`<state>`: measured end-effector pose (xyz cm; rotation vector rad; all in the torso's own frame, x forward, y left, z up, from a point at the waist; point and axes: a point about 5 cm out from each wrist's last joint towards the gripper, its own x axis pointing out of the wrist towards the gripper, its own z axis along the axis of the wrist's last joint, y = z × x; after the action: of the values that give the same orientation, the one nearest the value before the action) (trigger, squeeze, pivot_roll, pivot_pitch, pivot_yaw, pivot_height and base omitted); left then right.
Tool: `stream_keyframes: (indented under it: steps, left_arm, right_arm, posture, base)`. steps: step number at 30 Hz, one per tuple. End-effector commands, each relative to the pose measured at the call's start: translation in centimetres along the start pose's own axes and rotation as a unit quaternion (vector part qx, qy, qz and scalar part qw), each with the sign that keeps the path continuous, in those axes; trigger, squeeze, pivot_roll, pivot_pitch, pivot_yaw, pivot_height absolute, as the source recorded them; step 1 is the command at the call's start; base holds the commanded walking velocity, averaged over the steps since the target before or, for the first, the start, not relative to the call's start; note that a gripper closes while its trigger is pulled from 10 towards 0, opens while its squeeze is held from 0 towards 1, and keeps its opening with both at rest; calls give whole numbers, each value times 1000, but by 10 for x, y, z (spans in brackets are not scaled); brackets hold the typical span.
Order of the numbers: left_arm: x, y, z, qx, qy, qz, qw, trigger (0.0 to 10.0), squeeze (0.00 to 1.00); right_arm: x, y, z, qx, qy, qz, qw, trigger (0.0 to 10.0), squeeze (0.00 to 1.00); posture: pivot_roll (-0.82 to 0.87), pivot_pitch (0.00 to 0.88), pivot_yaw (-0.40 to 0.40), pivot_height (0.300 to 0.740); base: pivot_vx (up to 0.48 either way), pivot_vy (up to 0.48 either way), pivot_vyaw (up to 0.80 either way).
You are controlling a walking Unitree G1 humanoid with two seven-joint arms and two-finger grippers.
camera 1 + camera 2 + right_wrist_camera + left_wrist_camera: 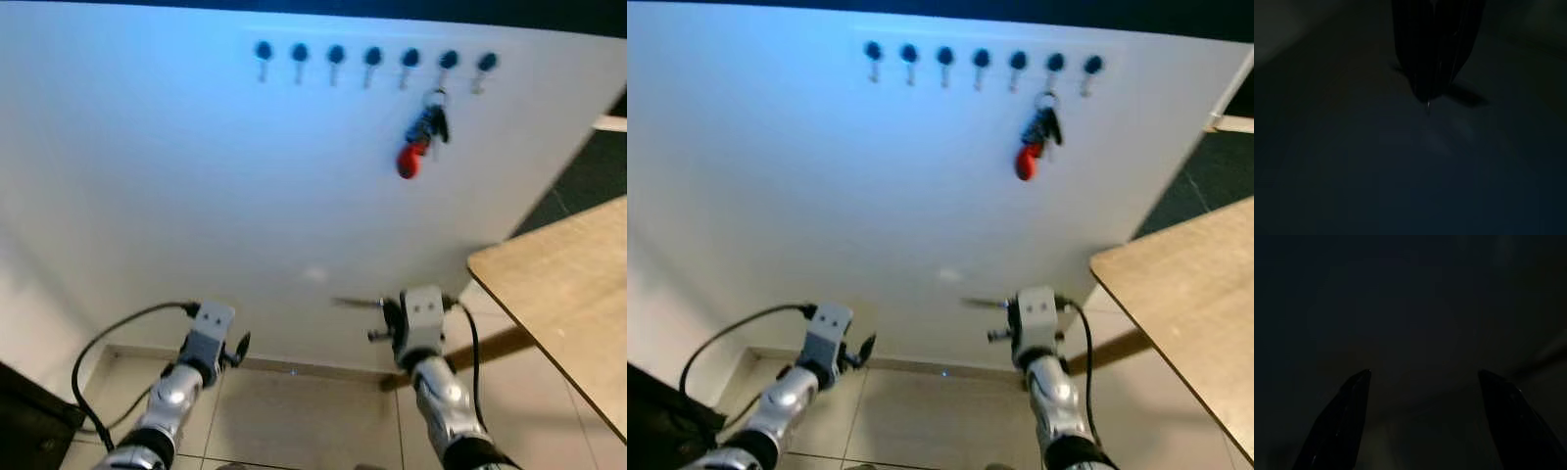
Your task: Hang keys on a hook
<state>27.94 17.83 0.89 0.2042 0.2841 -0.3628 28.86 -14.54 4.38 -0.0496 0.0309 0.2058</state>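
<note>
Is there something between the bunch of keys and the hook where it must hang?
Nothing visible stands between them. The bunch of keys with the red fob already hangs from the sixth dark round hook on the white wall. The wooden table stands lower, to the right.

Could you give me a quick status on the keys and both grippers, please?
Keys hanging on the sixth hook from the left. Left gripper open, right gripper shut, both low. Wooden table at right.
</note>
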Motion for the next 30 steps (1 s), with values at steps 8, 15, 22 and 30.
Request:
stream_keyframes:
  steps: [8,15,22,30]
  left_arm:
    - [3,31,75,64,-161,-46,984,10000,0]
    - [0,28,112,101,-233,-88,963,10000,0]
    - [-12,23,145,81,-294,-131,943,10000,0]
    - [-22,19,176,87,-334,-155,926,10000,0]
  right_arm:
    - [32,19,92,-11,-170,46,984,10000,0]
    - [34,26,148,-12,-252,52,966,10000,0]
    - [35,32,185,-22,-287,56,956,10000,0]
    - [38,36,211,-33,-306,53,950,10000,0]
  posture:
    - [45,36,-45,740]
    - [42,43,-51,740]
    - [41,51,-56,740]
    - [41,62,-64,740]
  base:
    - [0,0,0]
    - [0,0,0]
    - [0,0,0]
    - [0,0,0]
